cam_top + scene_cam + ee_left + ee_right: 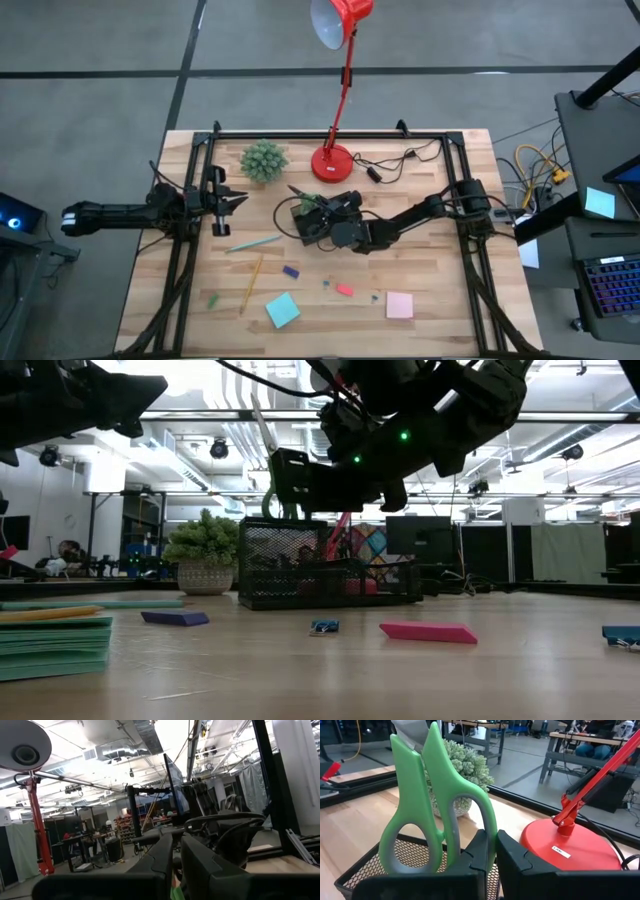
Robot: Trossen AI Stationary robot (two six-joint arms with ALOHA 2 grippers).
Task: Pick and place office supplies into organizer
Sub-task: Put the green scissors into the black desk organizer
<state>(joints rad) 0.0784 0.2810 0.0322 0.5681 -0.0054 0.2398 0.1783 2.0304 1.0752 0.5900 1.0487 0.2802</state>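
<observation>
My right gripper (318, 208) (492, 851) hangs over the black mesh organizer (312, 222) (330, 565) (365, 870), shut on the green-handled scissors (300, 197) (268, 480) (435, 795). The pale green pen (253, 242), yellow pencil (252, 280), purple eraser (290, 271) (175, 618), red eraser (344, 290) (428, 632), blue pad (282, 310) and pink pad (400, 305) lie flat on the table. My left gripper (236, 200) (177, 855) waits shut near the table's left side, clear of everything. My right gripper pinches the lower rim of one green handle loop (491, 834) between its two fingers. The scissors are lifted clear above the organizer. Their grey blades (262, 432) slant up, away from the fingers and toward the table's far left.
A small green spiky plant (264, 160) (205, 555) and the red lamp's round base (332, 162) (570, 845) with its black cord (385, 165) stand just behind the organizer. Small clips (327, 284) and a green bit (212, 299) lie among the supplies. Black frame rails (190, 230) run along the table's sides.
</observation>
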